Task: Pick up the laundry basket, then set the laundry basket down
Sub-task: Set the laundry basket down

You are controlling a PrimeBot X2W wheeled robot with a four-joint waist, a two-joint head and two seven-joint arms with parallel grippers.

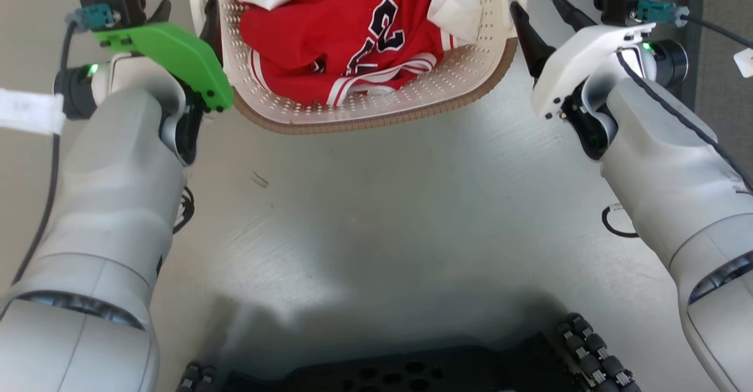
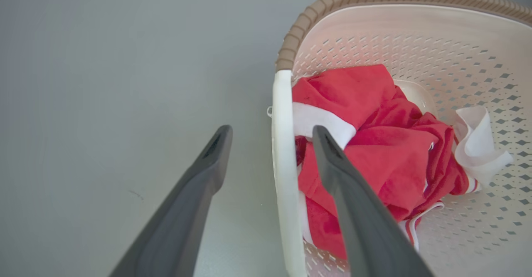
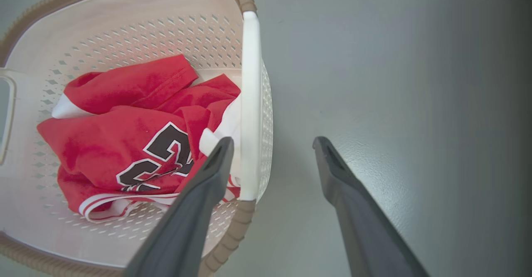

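- basket (image 1: pixel 376 122) at 12 o'clock in head view, looks to rest on floor (image 1: pixel 376 215), not gripped; red jersey (image 1: pixel 329 33) heaped inside.
- left gripper (image 2: pixel 271 129) at 10 o'clock: wide open, holding nothing, jaws straddling left handle (image 2: pixel 282 177), one finger inside the basket, one outside.
- right gripper (image 3: pixel 273 140) at 2 o'clock: also wide open and empty, straddling right handle (image 3: pixel 250 102).
- risk: inner fingers sit right by the jersey, so closing may pinch cloth against a handle, giving a weak grip or dragging the jersey.
- risk: handles look thin and smooth; if one side clamps or lifts first, the basket tilts, slips or spills.
- risk: uneven set-down tips it.
- cannot tell how far the fingers reach below the handles.
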